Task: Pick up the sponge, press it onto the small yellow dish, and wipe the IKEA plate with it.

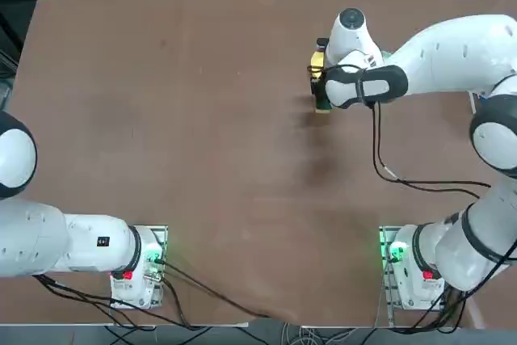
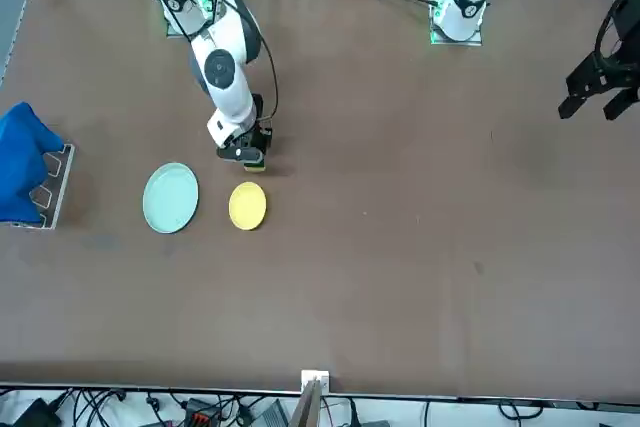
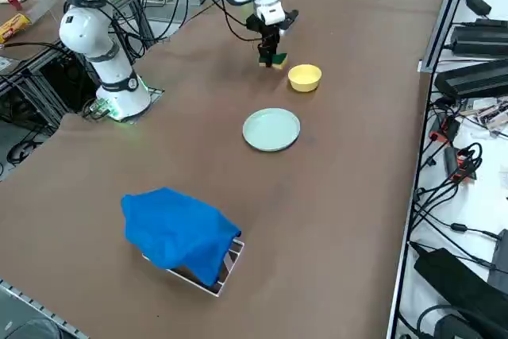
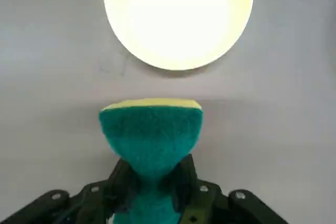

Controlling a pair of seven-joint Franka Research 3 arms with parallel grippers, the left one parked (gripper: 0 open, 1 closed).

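Step 1 of 3 (pick-up) looks done: R claw [image 4: 153, 182] closed on sponge [image 4: 152, 135], pinching it at the waist so the free end fans out, green face w/ yellow layer along the far edge. Sponge is up off the surface [image 2: 400, 247], near the small yellow dish [image 2: 247, 206] but not over it; gap visible in wrist view. IKEA plate [image 2: 171, 198] lies just beside the dish, apart from it, nothing on it.

Step 2 (press onto dish) is next, no contact yet. Judged needs: shift claw sideways approx. over dish centre, then lower straight & slow, press lightly, keep grip. Risk: coming down off-centre could catch the rim & tip or slide the dish; squeezed sponge may also twist in the grip.

Step 3 (wipe plate) to follow: lift clear, move across to plate, wipe w/ light, even pressure.
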